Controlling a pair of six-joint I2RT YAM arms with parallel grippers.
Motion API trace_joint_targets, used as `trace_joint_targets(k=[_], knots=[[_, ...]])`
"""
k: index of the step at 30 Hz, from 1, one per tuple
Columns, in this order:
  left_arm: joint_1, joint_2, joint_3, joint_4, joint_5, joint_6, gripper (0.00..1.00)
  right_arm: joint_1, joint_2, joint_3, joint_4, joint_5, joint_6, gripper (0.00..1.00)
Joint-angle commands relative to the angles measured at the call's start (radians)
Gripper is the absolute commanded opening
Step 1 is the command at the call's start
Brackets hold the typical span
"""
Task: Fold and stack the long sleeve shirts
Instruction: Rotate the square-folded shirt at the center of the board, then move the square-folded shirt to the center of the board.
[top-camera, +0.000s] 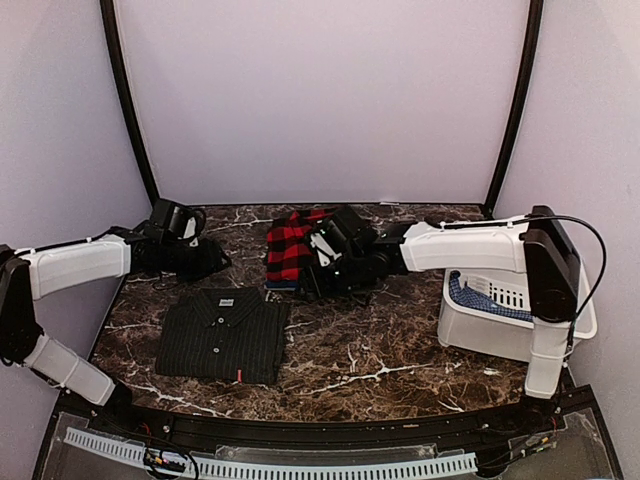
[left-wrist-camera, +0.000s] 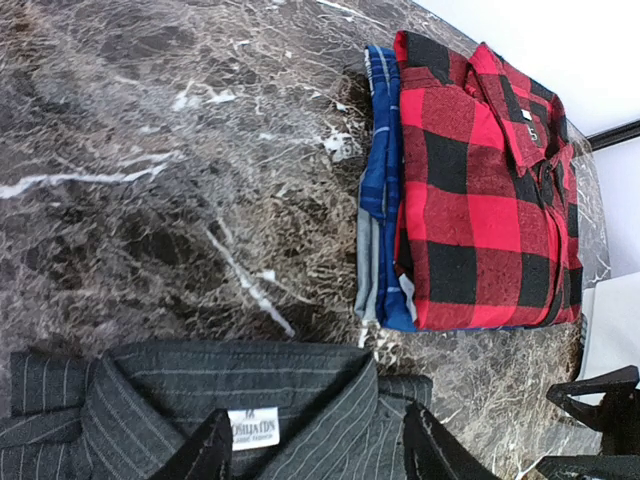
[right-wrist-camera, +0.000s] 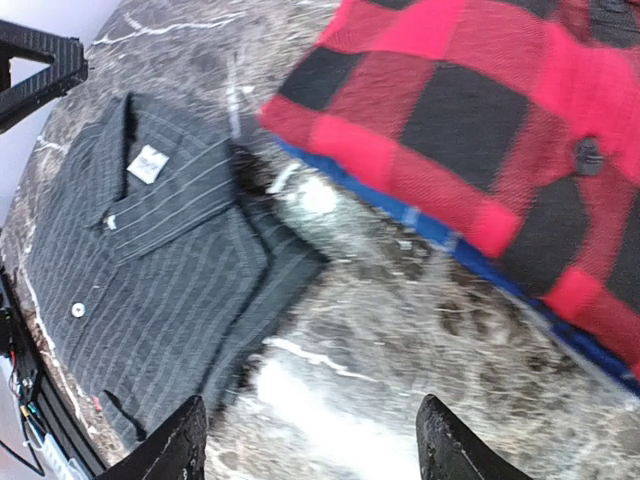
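Note:
The dark charcoal pinstripe shirt (top-camera: 223, 334) lies folded flat on the marble table, collar toward the back; it also shows in the left wrist view (left-wrist-camera: 200, 420) and the right wrist view (right-wrist-camera: 150, 270). The red-and-black plaid shirt (top-camera: 291, 246) lies folded at the back on a blue folded cloth (left-wrist-camera: 383, 190), seen also in the right wrist view (right-wrist-camera: 480, 110). My left gripper (top-camera: 212, 262) is open and empty, above the charcoal shirt's collar (left-wrist-camera: 310, 455). My right gripper (top-camera: 312, 280) is open and empty, over bare table between the two shirts (right-wrist-camera: 310, 445).
A white plastic bin (top-camera: 520, 310) with blue checked cloth (top-camera: 480, 300) inside stands at the right, by the right arm's base. The marble table (top-camera: 380, 350) has dark rails along its front edge. Pale walls enclose the back and sides.

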Motion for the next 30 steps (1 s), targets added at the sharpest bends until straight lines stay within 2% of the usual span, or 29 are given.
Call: trace_joint_targets(k=[1, 8, 16, 19, 24, 30], knots=[[0.011, -0.139, -0.086, -0.049, -0.067, -0.025, 0.57, 0.036, 0.045, 0.025, 0.06, -0.034, 0.032, 0.69], [0.012, -0.311, -0.184, -0.072, -0.142, -0.059, 0.57, 0.086, 0.122, 0.056, 0.08, -0.034, 0.042, 0.73], [0.012, -0.413, -0.27, -0.073, -0.145, -0.096, 0.58, 0.132, 0.244, 0.14, 0.092, -0.048, 0.045, 0.73], [0.012, -0.433, -0.286, -0.073, -0.148, -0.099, 0.58, 0.134, 0.283, 0.174, 0.079, -0.049, 0.039, 0.7], [0.012, -0.439, -0.306, -0.07, -0.148, -0.112, 0.58, 0.143, 0.328, 0.221, 0.061, -0.067, 0.018, 0.55], [0.012, -0.449, -0.314, -0.053, -0.136, -0.11, 0.58, 0.15, 0.315, 0.207, 0.014, -0.021, -0.002, 0.21]])
